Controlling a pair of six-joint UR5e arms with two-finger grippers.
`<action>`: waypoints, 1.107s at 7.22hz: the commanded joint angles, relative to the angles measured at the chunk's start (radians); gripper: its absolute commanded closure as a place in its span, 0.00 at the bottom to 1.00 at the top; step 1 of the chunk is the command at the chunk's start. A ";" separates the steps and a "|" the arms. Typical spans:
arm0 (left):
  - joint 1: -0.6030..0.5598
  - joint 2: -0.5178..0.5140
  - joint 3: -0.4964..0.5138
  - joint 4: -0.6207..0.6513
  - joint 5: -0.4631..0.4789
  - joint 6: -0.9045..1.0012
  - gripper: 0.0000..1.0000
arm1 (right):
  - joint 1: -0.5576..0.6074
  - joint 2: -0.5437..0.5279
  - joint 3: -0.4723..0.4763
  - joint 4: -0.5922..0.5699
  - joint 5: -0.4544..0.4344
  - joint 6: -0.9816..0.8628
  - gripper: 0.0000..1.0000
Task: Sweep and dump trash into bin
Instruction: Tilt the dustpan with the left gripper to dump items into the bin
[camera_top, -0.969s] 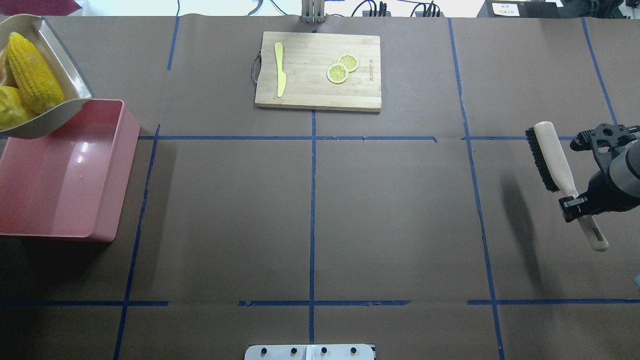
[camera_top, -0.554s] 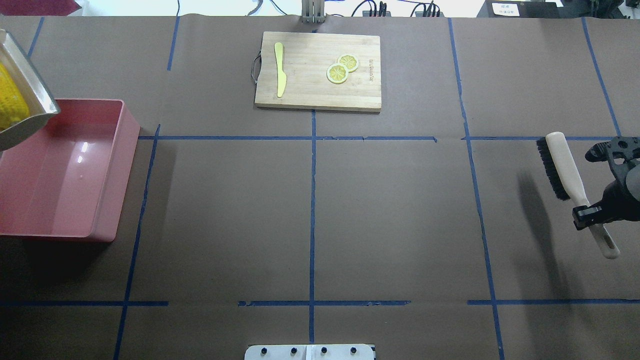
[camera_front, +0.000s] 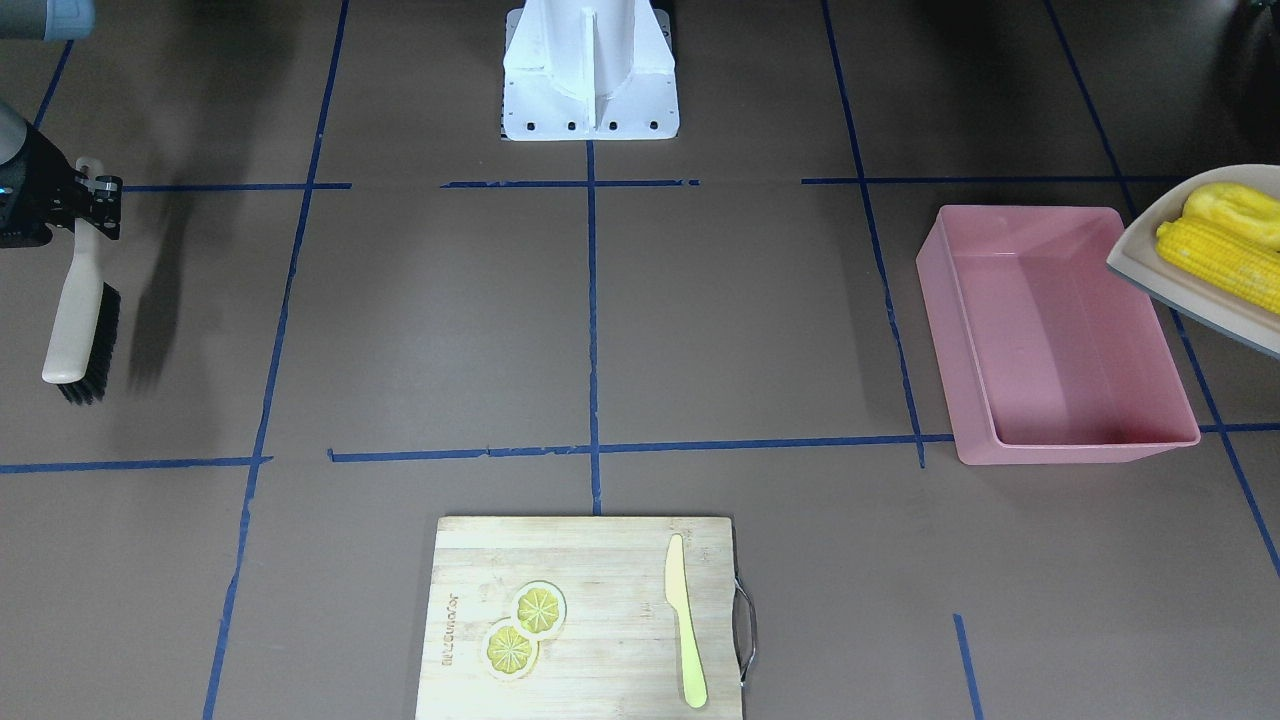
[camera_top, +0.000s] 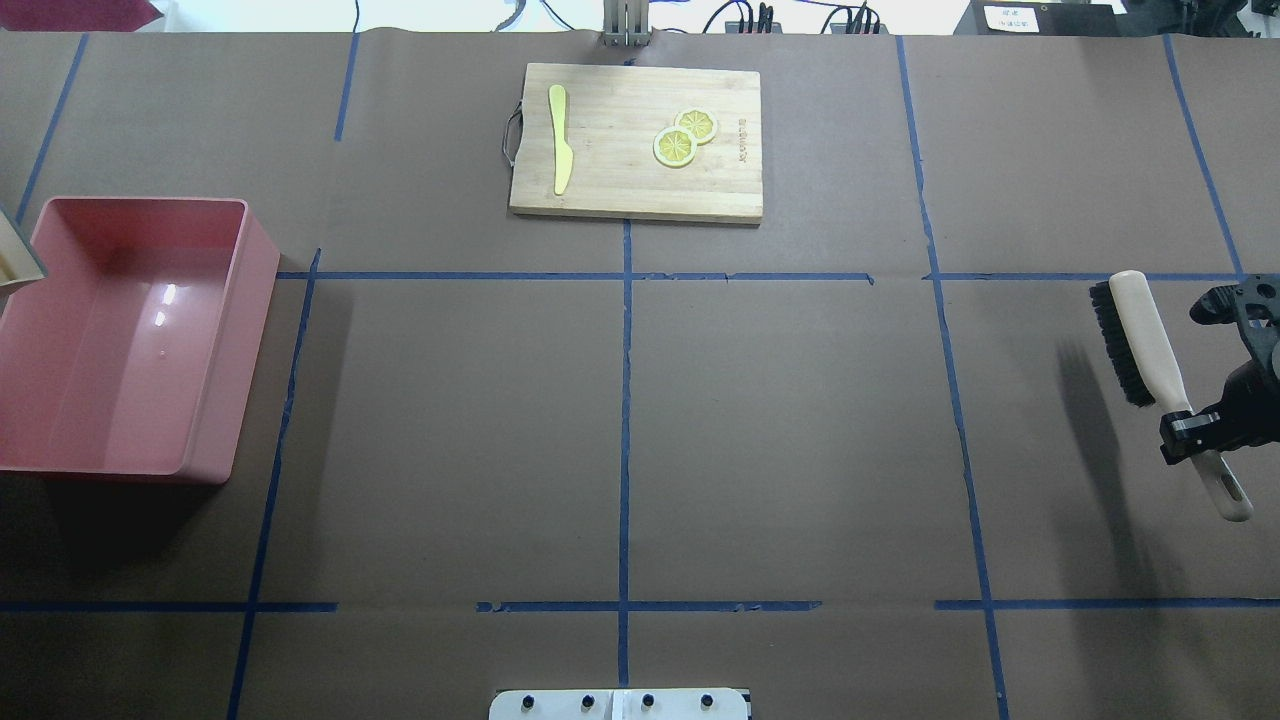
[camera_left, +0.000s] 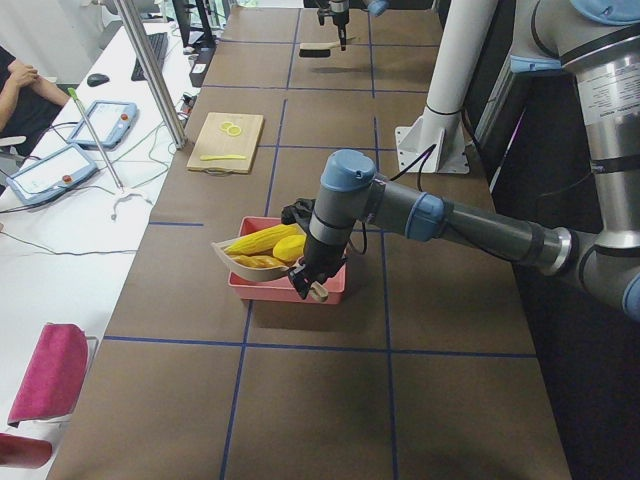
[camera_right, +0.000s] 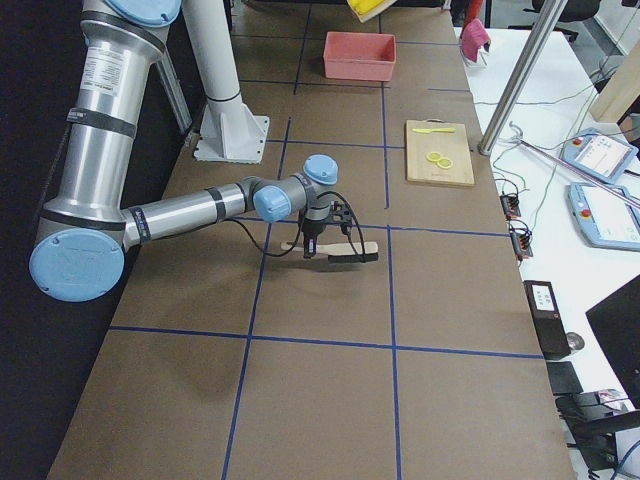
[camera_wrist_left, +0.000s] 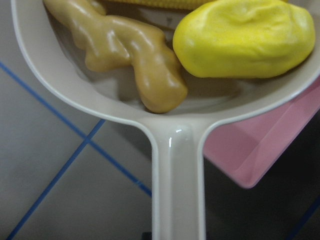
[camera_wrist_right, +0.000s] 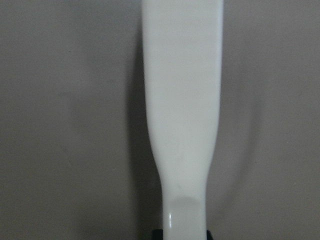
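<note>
The pink bin (camera_top: 215, 340) stands on the table at my left and holds nothing that I can see; it also shows in the front view (camera_front: 1060, 330). My left gripper (camera_left: 308, 285) is shut on the handle of a beige dustpan (camera_wrist_left: 177, 165), held in the air over the bin's outer side (camera_front: 1140, 262). In the pan lie the corn cob (camera_front: 1215, 262), the yellow potato-like lump (camera_wrist_left: 245, 37) and the tan ginger root (camera_wrist_left: 135, 50). My right gripper (camera_top: 1195, 432) is shut on the handle of a black-bristled brush (camera_top: 1140, 335) above the table at the far right.
A wooden cutting board (camera_top: 620, 185) at the table's far middle carries two lemon slices (camera_top: 685, 135) and a pale yellow-green knife (camera_top: 560, 140). The robot's white base plate (camera_top: 620, 705) is at the near edge. Blue tape lines cross the brown table cover.
The dustpan with the trash has moved left, almost out of the overhead view, uncovering the bin's far corner. My right gripper has carried the brush a little right and nearer.
</note>
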 joint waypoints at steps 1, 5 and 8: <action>0.073 -0.013 -0.013 0.001 0.105 0.000 0.98 | 0.019 -0.005 -0.001 0.001 0.030 -0.002 1.00; 0.136 -0.006 -0.025 0.012 0.306 0.111 0.97 | 0.032 -0.002 0.000 0.001 0.045 -0.002 1.00; 0.139 0.017 -0.132 0.095 0.346 0.192 0.95 | 0.036 0.003 0.002 0.001 0.050 -0.002 1.00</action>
